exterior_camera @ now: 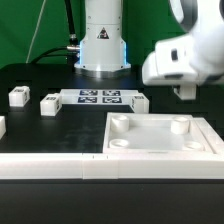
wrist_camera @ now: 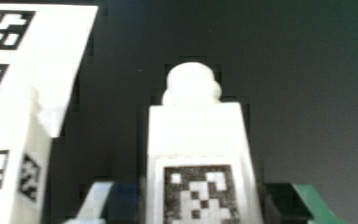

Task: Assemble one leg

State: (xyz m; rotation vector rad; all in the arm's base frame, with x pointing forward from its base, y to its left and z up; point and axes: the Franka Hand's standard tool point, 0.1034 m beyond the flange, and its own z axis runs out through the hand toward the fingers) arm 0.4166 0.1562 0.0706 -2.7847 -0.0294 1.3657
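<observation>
In the wrist view a small white leg (wrist_camera: 197, 125) is held above the black table, its rounded peg end pointing away and its marker tag facing up. My gripper (wrist_camera: 204, 205) is closed on the leg, with one fingertip (wrist_camera: 105, 200) on each side. In the exterior view the gripper (exterior_camera: 185, 92) hangs over the table at the exterior view's right, behind the panel. The leg (exterior_camera: 140, 100) is held just off the right end of the marker board (exterior_camera: 100, 98).
The large white square panel (exterior_camera: 150, 140) with round corner sockets lies at the front. Two more legs (exterior_camera: 18, 97) (exterior_camera: 50, 103) lie at the exterior view's left. The marker board also shows in the wrist view (wrist_camera: 25, 90), beside the leg. The robot base (exterior_camera: 102, 45) stands behind.
</observation>
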